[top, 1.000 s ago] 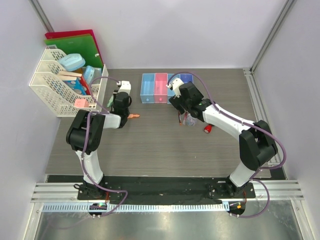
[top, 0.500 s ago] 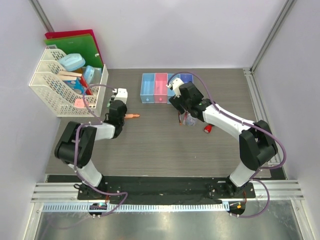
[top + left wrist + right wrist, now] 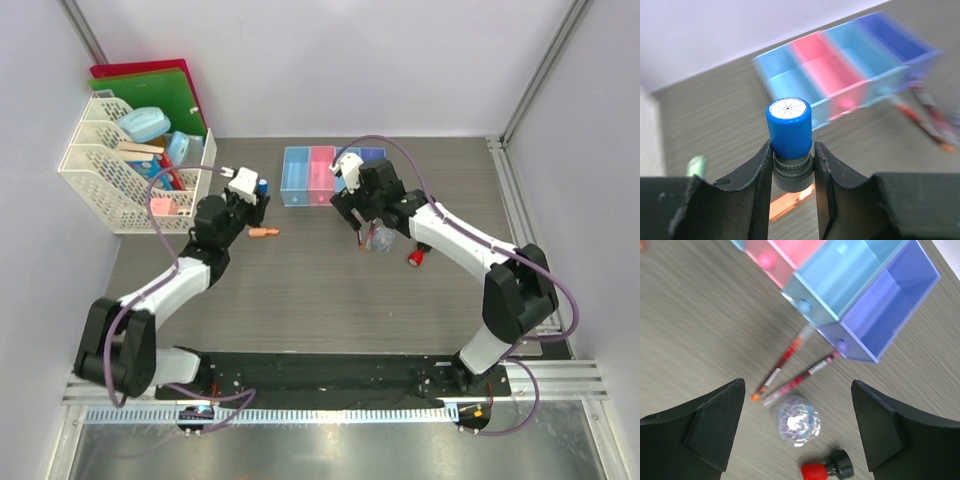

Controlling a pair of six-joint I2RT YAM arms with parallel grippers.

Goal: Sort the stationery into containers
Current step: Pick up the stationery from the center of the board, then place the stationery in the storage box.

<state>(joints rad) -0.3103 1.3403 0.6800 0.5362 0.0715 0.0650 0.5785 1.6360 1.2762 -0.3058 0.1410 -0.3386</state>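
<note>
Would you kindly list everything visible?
bins: four joined, light blue, pink, light blue, purple-blue, back centre
pens: two, red-and-black, before the bins
clear lump: one, bluish, beside the pens
red piece: one, near the lump
orange marker: one, left of the bins
blue piece: one, in the left tool
green piece: one, blurred, beside that tool
rack: one, white, far left, holding boxes
folders: two, red and green, behind rack
left tool: black, shut on blue piece
right tool: black, open over pens

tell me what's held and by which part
The left gripper pinches the blue piece by its dark grey base, blue top sticking out. The right gripper is open, holding nothing.
</note>
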